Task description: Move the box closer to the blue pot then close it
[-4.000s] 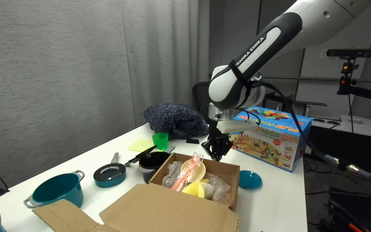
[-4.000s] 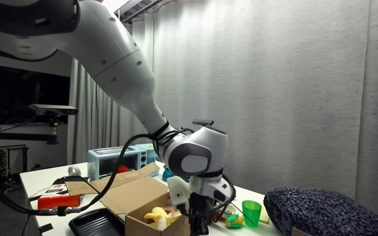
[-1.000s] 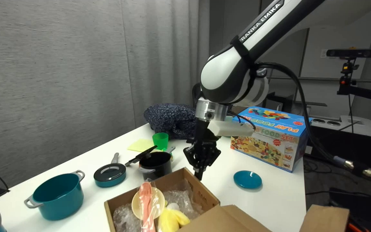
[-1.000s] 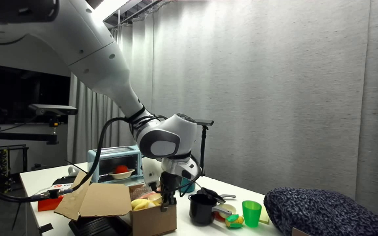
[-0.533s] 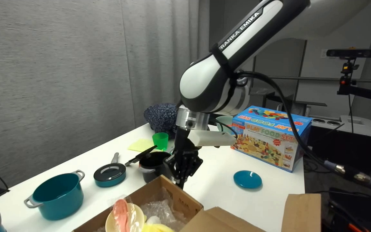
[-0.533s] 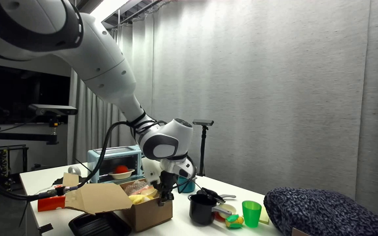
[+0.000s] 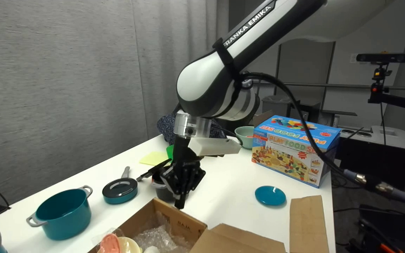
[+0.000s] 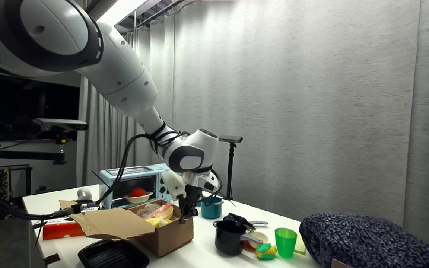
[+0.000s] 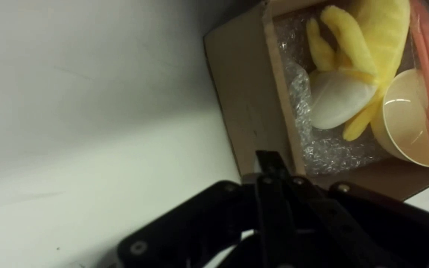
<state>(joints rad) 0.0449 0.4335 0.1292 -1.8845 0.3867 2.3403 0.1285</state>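
Box lies just beside the pincer, which stands outside it, jaws together, holding nothing; contact unclear. Flap hangs open, farther from the pincer. Pot stands apart from the pincer; box lies closer to it than a few seconds ago. Moving step seems to progress, probably by pushing; closing remains undone.

The jaws sit together beside the box holding a yellow toy.

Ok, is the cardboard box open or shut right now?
Open. In an exterior view the cardboard box has its lid flap spread outward, and the wrist view looks in on a yellow toy and cream bowl.
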